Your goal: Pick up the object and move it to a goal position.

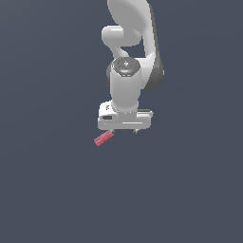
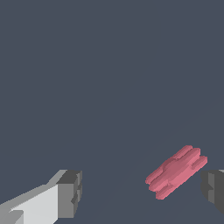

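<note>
The object [image 1: 103, 138] is a small pinkish-red ribbed rod lying on the dark grey surface. In the exterior view it sits just below the white hand and pokes out toward the exterior view's left. My gripper [image 1: 124, 131] hangs off to the exterior view's right of it, with only the fingertips showing under the hand. In the wrist view the gripper [image 2: 142, 192] is open and empty. The rod [image 2: 177, 171] lies at a slant in the gap between the two fingers, close to one dark fingertip [image 2: 213, 189] and far from the other [image 2: 70, 192]. Neither finger touches it.
The plain dark grey surface [image 1: 57, 190] spreads all around. The white arm [image 1: 130, 52] rises behind the hand. No goal marker shows in either view.
</note>
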`<state>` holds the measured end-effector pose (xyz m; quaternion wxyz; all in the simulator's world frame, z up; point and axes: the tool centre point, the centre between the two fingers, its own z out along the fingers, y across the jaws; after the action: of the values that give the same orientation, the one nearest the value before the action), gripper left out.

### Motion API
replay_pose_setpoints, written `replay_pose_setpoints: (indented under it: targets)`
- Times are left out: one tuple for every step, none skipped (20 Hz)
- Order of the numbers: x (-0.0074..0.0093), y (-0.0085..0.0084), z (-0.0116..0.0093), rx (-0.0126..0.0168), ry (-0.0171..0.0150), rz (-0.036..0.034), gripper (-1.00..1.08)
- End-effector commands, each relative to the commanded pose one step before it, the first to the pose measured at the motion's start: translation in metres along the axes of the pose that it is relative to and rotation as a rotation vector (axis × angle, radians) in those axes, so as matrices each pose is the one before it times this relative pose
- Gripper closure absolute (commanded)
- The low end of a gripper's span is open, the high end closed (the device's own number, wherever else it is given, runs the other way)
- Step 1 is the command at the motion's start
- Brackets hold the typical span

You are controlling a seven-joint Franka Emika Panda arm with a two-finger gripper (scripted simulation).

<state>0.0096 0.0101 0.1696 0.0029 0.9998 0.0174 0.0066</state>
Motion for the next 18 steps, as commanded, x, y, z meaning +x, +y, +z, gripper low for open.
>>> replay_pose_setpoints:
  targets:
    - [0.00000, 0.00001, 0.00000, 0.00000, 0.00000, 0.00000, -0.92]
    - [0.00021, 0.00066, -0.00044, -0.00035, 0.00099, 0.00057, -0.92]
    - [0.00063, 0.00195, -0.00125, -0.00096, 0.00286, 0.00167, -0.92]
    - [0.00104, 0.00322, -0.00208, -0.00161, 0.00473, 0.00265, -0.92]
    - [0.00146, 0.00450, -0.00296, -0.00231, 0.00663, 0.00343, -0.92]
    - [0.00187, 0.00569, -0.00385, -0.00304, 0.00846, 0.00376, -0.92]
    - [0.00187, 0.00548, -0.00387, -0.00307, 0.00825, 0.00272, -0.92]
    - [0.00152, 0.00422, -0.00319, -0.00253, 0.00652, 0.00104, -0.92]
    - [0.00114, 0.00290, -0.00243, -0.00190, 0.00468, -0.00044, -0.92]
    - [0.00072, 0.00155, -0.00155, -0.00118, 0.00273, -0.00145, -0.92]
    - [0.00031, 0.00041, -0.00069, -0.00048, 0.00100, -0.00161, -0.92]
    - [0.00001, -0.00022, -0.00002, 0.00004, -0.00018, -0.00096, -0.92]
    - [-0.00023, -0.00053, 0.00031, 0.00026, -0.00061, 0.00018, -0.92]
    - [-0.00032, -0.00038, 0.00086, 0.00058, -0.00121, 0.00198, -0.92]
    - [-0.00042, -0.00010, 0.00092, 0.00054, -0.00093, 0.00400, -0.92]
    - [-0.00049, 0.00032, 0.00108, 0.00055, -0.00077, 0.00622, -0.92]
    - [-0.00057, 0.00062, 0.00125, 0.00058, -0.00066, 0.00824, -0.92]
    - [-0.00066, 0.00090, 0.00145, 0.00063, -0.00064, 0.01023, -0.92]
